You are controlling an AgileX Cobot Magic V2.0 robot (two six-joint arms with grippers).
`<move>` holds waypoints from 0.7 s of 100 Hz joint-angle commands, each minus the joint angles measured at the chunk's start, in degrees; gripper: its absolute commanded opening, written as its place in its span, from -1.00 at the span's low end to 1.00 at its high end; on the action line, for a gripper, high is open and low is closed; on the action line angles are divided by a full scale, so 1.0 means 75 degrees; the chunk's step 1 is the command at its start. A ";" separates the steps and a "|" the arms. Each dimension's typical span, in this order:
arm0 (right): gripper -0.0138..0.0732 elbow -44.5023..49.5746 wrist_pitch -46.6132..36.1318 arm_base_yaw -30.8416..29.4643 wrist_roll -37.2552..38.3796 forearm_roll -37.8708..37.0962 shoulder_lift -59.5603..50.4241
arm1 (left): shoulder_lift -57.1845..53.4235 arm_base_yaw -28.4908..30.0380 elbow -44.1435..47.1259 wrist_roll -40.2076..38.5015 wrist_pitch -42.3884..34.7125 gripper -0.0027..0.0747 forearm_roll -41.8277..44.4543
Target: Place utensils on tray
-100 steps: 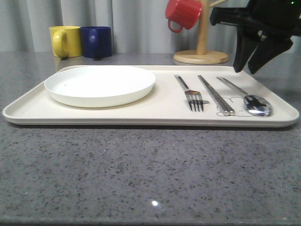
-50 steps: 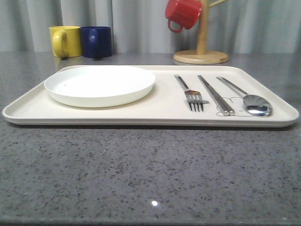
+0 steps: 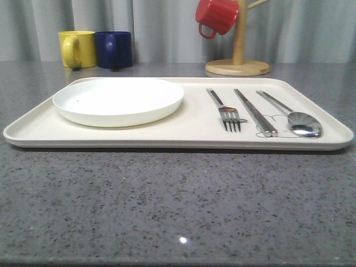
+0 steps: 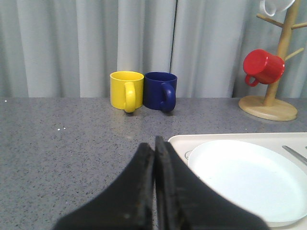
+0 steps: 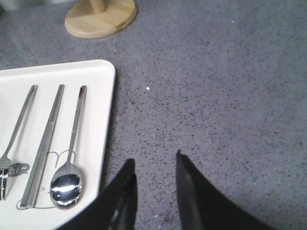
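Slim silver utensils [image 3: 257, 113] lie on the cream rectangular tray [image 3: 167, 136]; left tool [image 4: 154, 148] closed empty, right tool [image 5: 154, 165] slightly parted, empty.

Fork [image 5: 14, 139], chopsticks [image 5: 44, 143], spoon [image 5: 71, 158] side by side on tray [image 5: 103, 96]

From my right wrist camera the fork [image 5: 14, 143] is cut off at the frame edge, tines mostly lost. The chopsticks [image 5: 44, 143] cover part of the tray's rabbit drawing [image 5: 53, 158]. On the left wrist feed, the plate [image 4: 249, 179] runs out of frame.
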 commanded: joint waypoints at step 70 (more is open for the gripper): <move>-0.84 0.0569 -0.0949 -0.0047 -0.0078 -0.0436 -0.1828 | 0.0028 -0.0032 -0.0203 -0.0074 -0.0506 -0.98 -0.0049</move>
